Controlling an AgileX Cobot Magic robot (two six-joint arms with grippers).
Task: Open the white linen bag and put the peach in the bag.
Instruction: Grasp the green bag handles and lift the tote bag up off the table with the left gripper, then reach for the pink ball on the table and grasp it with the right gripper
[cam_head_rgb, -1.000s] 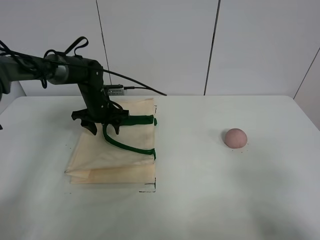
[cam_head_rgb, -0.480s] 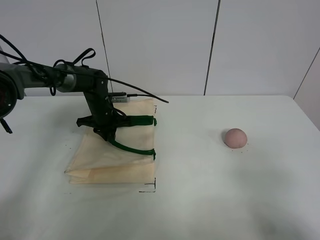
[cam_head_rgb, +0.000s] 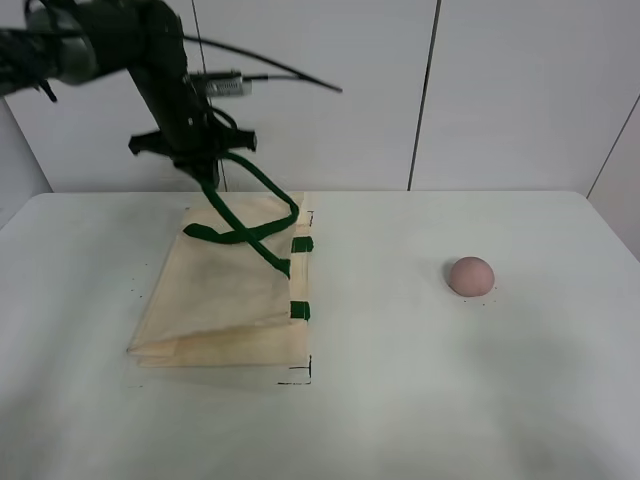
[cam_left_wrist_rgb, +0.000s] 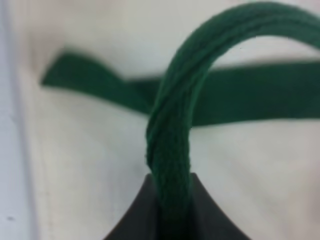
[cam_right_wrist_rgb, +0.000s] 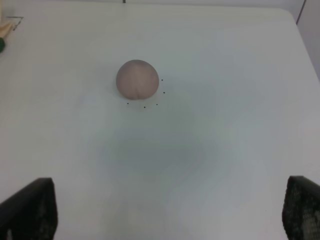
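Note:
The white linen bag (cam_head_rgb: 220, 295) lies flat on the left of the table, its open side facing the middle. My left gripper (cam_head_rgb: 206, 172) is raised above the bag's far edge and is shut on one dark green strap handle (cam_head_rgb: 230, 237), which hangs taut from it in a loop. In the left wrist view the strap (cam_left_wrist_rgb: 172, 125) runs into the closed gripper (cam_left_wrist_rgb: 172, 215), with the cream cloth (cam_left_wrist_rgb: 90, 160) below. The peach (cam_head_rgb: 471, 275) rests on the table at the right, also in the right wrist view (cam_right_wrist_rgb: 137, 78). My right gripper (cam_right_wrist_rgb: 167, 212) is open and empty, well short of the peach.
The white table (cam_head_rgb: 400, 400) runs to a wall of white panels behind. Small black corner marks (cam_head_rgb: 300, 376) are drawn by the bag's near right corner, and dots (cam_right_wrist_rgb: 145, 106) by the peach. The left arm's cable (cam_head_rgb: 290, 78) arcs above the bag.
My left gripper has risen from the bag's surface to high above it, pulling the green handle up with it. The peach has not moved.

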